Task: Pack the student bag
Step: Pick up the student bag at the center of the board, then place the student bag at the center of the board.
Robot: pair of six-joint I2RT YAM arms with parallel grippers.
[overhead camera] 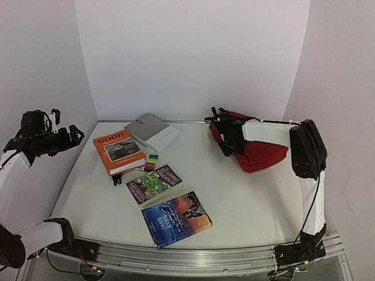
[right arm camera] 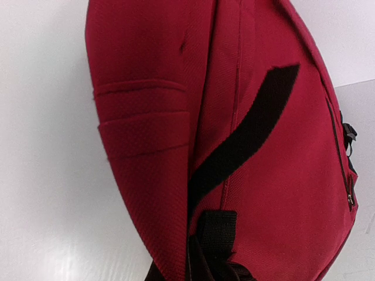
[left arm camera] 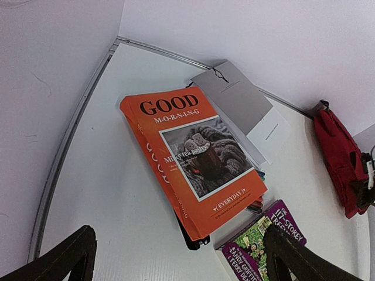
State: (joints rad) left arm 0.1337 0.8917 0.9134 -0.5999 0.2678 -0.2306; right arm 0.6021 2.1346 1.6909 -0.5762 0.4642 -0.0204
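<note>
Altogether: one student bag (overhead camera: 263, 155), at least four books (overhead camera: 176, 218).

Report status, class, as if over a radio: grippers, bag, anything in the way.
Left gripper open, raised at left. Right gripper shut on student bag, at its strap. Bag lying far right; books all outside it. No obstruction seen at bag.

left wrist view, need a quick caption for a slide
Open left gripper above the orange Good Morning book, student bag lying off to the right.

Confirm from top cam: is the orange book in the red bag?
No, the orange book sits far left of the red bag, not touching it.
</note>
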